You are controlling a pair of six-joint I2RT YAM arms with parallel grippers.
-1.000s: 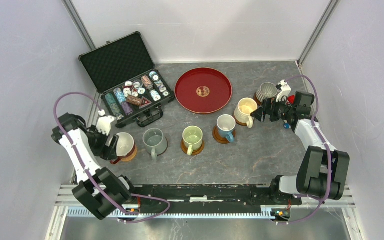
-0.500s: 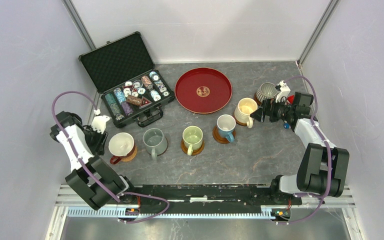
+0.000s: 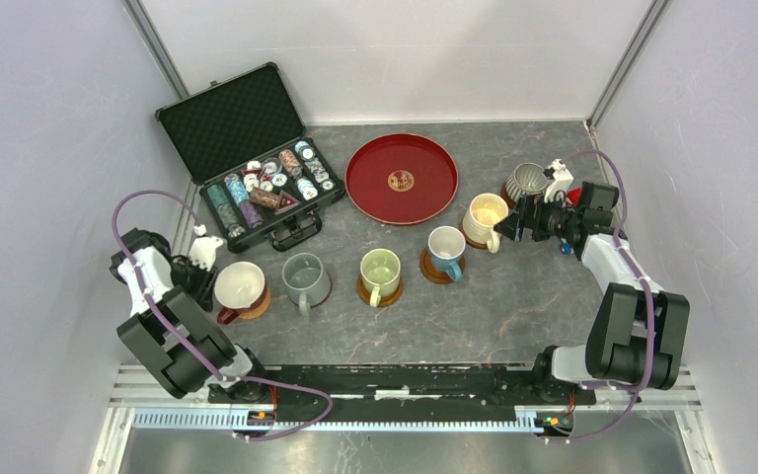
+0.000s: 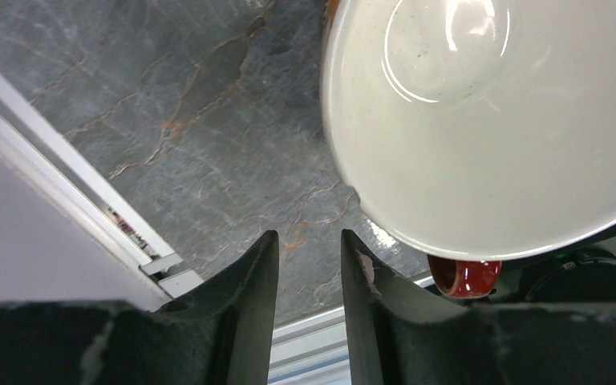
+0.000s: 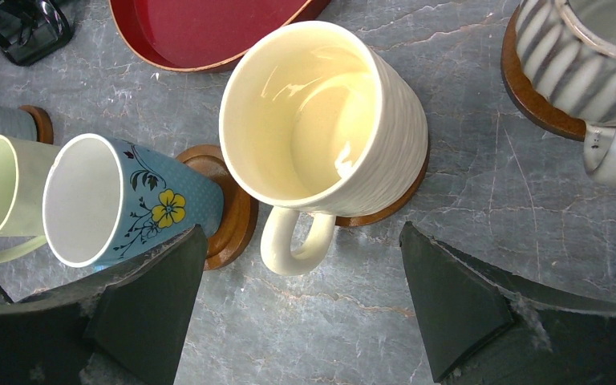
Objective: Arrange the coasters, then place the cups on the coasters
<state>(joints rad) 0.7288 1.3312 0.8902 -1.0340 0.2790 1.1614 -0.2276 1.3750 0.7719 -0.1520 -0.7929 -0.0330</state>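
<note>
Left gripper (image 4: 306,237): at the near-left of the table (image 3: 513,306), fingers a narrow gap apart with nothing between them, just beside the reddish mug (image 3: 240,287). That mug, white inside, stood on its coaster (image 3: 261,304). Row running rightward and away: grey mug (image 3: 304,276), pale green mug (image 3: 380,270), blue flowered mug (image 3: 446,244) and cream mug (image 3: 485,214), each on a brown disc. Right gripper (image 5: 301,231): jaws spread wide and empty, facing the cream mug's handle without touching it. Ribbed grey-white mug (image 3: 527,181): on its own disc, far right. Behind: red tray (image 3: 375,163) and open chip case (image 3: 232,118).
</note>
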